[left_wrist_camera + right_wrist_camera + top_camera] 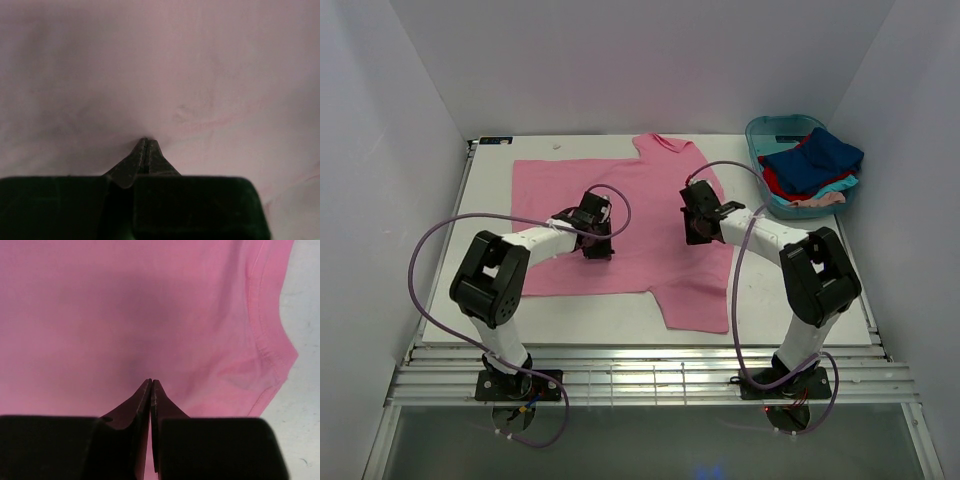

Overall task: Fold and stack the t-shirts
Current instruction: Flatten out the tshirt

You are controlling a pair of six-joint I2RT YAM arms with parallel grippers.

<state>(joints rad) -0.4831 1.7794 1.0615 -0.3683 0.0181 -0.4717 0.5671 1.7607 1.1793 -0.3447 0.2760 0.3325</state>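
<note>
1. My left gripper (145,143) had its fingers pressed together, the tips down against the pink t-shirt (210,75). I could not tell whether any cloth was caught between them.
2. My right gripper (151,383) also had its fingers together, with only a hairline slit between them. The tips sat over the same shirt, and a stitched hem ran to their right. Past that hem, the bare table (306,330) showed.
3. From above, both grippers were over the body of the shirt, the left one left of centre and the right one right of centre, well apart from each other.
4. The pink t-shirt lay spread flat across the middle of the white table, its collar toward the right and one sleeve trailing to the near right.
5. In the far right corner, a teal tub (758,134) held the other shirts in a heap. The dark blue shirt (828,150) was on top and the red shirt (778,180) beneath it. The turquoise shirt (838,186) and the pale pink shirt (820,200) lay at the near rim.
</note>
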